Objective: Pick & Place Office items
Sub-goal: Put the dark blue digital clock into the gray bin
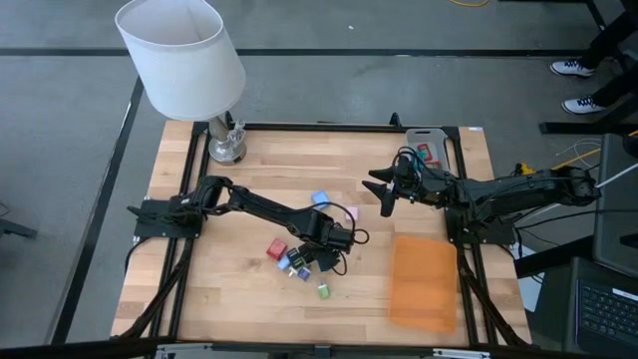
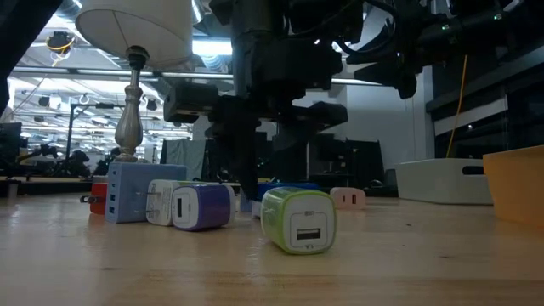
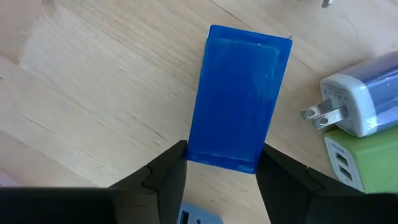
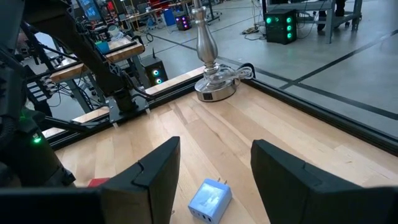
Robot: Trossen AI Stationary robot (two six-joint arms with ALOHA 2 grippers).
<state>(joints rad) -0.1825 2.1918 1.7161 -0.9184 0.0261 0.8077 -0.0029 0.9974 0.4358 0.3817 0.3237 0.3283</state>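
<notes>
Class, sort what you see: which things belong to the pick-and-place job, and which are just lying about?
Job: blue block in the left pincer; purple charger; green charger; light blue charger before the waiting right pincer.
Lying about: lamp; orange sheet; grey tray.

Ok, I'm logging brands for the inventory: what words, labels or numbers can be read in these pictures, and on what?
None can be read.
Blue block between the left fingers: plain face, no print.
Green charger and white and purple charger: no readable marking.
Grey tray: contents too small to read.
</notes>
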